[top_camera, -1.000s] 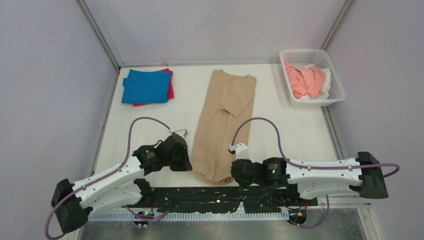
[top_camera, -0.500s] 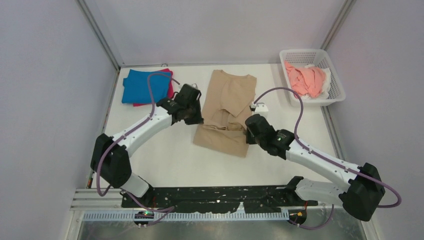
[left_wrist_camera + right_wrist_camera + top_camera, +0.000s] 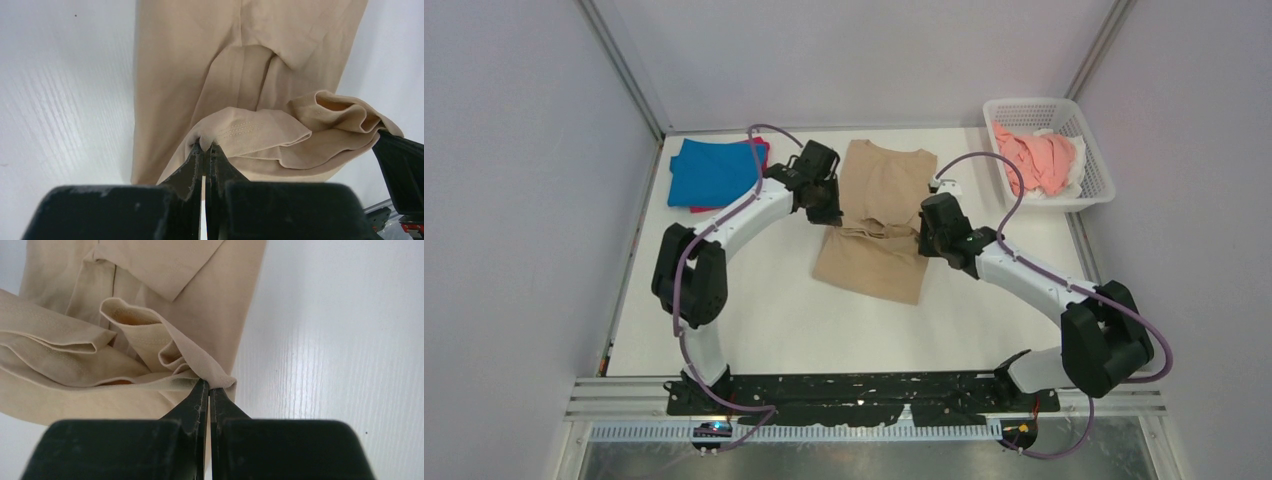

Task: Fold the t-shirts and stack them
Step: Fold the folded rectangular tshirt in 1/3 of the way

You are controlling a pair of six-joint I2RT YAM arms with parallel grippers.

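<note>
The tan t-shirt (image 3: 876,255) lies lengthwise at the table's middle, its near end lifted and carried over its far half. My left gripper (image 3: 828,216) is shut on the left corner of that hem, as the left wrist view (image 3: 205,145) shows. My right gripper (image 3: 927,243) is shut on the right corner, also seen in the right wrist view (image 3: 209,383). The cloth sags in folds between them (image 3: 320,130). A folded blue t-shirt (image 3: 712,172) lies on a magenta one (image 3: 765,178) at the far left. Salmon-pink (image 3: 1036,160) and white (image 3: 1079,158) t-shirts lie crumpled in the basket.
A white plastic mesh basket (image 3: 1098,190) stands at the far right corner. Metal frame posts and grey walls bound the white table (image 3: 754,310). Purple cables loop above both arms.
Both grippers have carried the tan shirt's near hem away from the table's front edge toward the collar end, doubling the shirt over. Both arms are now bent at the elbow, reaching about mid-table.
</note>
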